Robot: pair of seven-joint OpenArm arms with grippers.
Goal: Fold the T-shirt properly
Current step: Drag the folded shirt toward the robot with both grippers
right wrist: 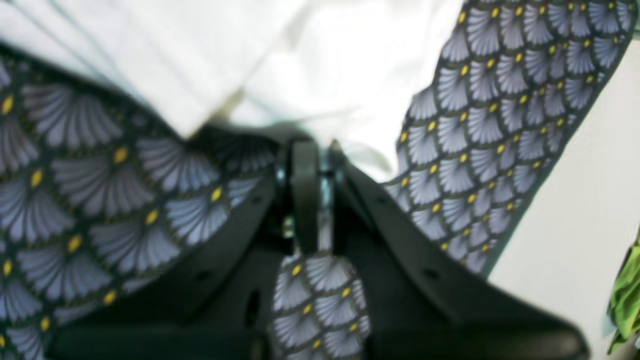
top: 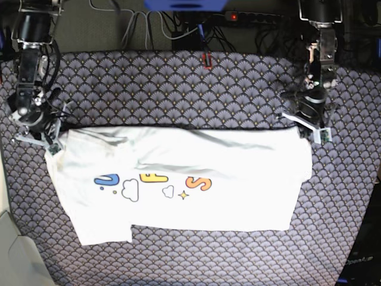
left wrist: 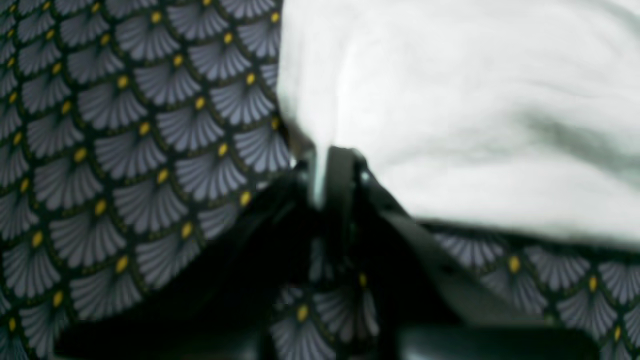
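Observation:
The T-shirt [top: 238, 179] lies on the patterned cloth with its upper edge held up, white, with part of its coloured letters, a cloud and a star showing near its left half. In the base view my left gripper [top: 305, 131] sits at the shirt's upper right corner. My right gripper [top: 55, 142] sits at its upper left corner. Seen from the left wrist, my left gripper [left wrist: 325, 175] is shut, pinching the edge of the white T-shirt [left wrist: 475, 100]. From the right wrist, my right gripper [right wrist: 322, 160] is shut with a fold of the T-shirt [right wrist: 340, 65] caught at its tips.
A dark tablecloth [top: 178, 89] with grey fan shapes and yellow dots covers the table. Cables and a power strip [top: 238, 16] run along the back edge. The cloth's edge [right wrist: 520, 220] drops to a pale surface, with a green object [right wrist: 625, 295] beyond it.

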